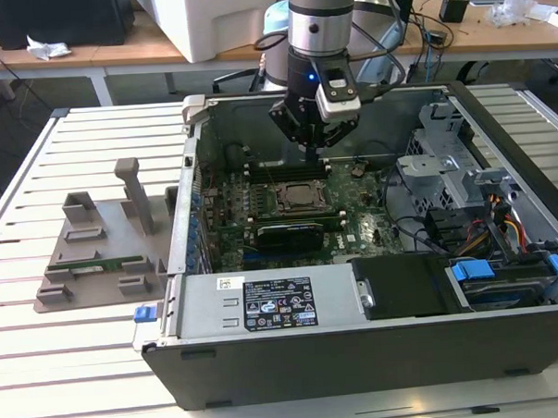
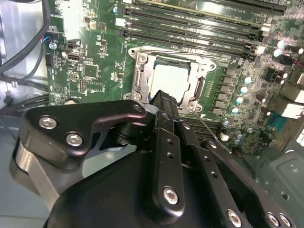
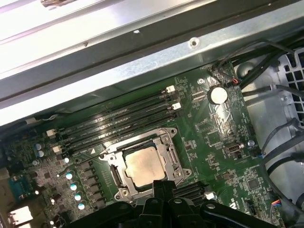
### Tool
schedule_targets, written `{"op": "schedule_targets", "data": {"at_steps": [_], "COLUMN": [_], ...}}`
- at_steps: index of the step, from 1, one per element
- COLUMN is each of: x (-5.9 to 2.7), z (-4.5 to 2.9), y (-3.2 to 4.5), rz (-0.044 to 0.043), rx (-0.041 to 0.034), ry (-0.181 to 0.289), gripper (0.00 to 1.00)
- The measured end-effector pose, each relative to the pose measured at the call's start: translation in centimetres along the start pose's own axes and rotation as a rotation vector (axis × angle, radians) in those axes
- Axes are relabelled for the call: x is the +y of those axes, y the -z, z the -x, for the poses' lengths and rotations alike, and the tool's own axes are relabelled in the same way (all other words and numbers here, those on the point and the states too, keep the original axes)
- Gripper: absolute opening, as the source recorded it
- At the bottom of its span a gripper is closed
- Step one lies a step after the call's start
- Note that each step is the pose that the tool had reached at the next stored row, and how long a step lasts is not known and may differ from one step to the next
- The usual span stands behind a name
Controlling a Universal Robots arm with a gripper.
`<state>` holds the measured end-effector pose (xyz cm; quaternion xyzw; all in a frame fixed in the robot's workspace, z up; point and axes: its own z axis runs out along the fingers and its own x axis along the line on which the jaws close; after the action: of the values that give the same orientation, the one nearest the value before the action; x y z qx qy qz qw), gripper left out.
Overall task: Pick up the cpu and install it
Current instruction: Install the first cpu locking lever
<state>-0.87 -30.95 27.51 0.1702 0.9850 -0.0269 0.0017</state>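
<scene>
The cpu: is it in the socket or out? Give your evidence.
In. Both wrist views show the cpu lying flat within the socket frame on the motherboard, with the gripper above it.

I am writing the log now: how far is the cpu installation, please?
Done: the cpu already lies inside the socket frame on the motherboard. In hand: nothing visible; the gripper hangs above the socket. Left: I cannot tell whether the frame is latched over the chip.
</scene>
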Motion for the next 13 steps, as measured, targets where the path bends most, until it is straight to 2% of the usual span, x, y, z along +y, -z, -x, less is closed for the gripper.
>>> {"op": "schedule_targets", "data": {"at_steps": [8,13], "x": [0.0,0.0], "z": [0.0,0.0], "y": [0.0,0.0], "rz": [0.0008,0.0015], "rx": [-0.0034,-0.0066], "ry": [0.066,0.126], "gripper": [0.11,0.11]}}
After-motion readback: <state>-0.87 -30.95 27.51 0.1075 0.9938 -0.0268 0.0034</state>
